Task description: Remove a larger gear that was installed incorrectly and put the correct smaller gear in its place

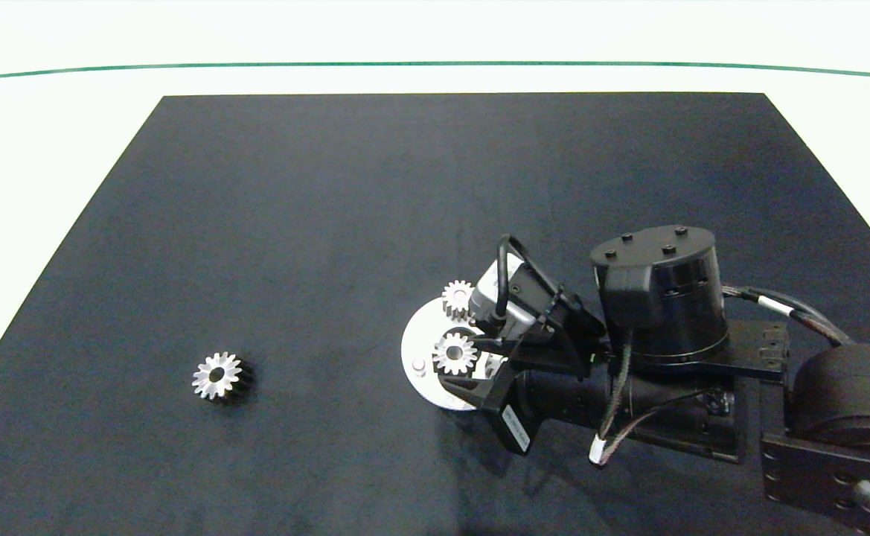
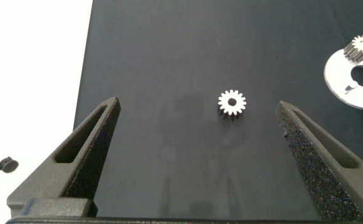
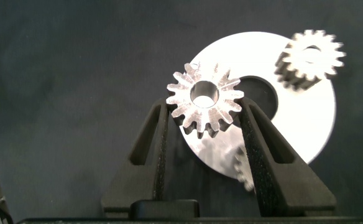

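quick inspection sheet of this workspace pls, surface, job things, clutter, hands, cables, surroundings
surface: black mat on white table
job's things: smaller gear gripped over round plate; larger gear lying loose on the mat
clutter: another small gear on the plate
hands: right hand shut on the smaller gear; left hand open above the mat
cables: black cable loop at right wrist
surroundings: green line across the table's far side
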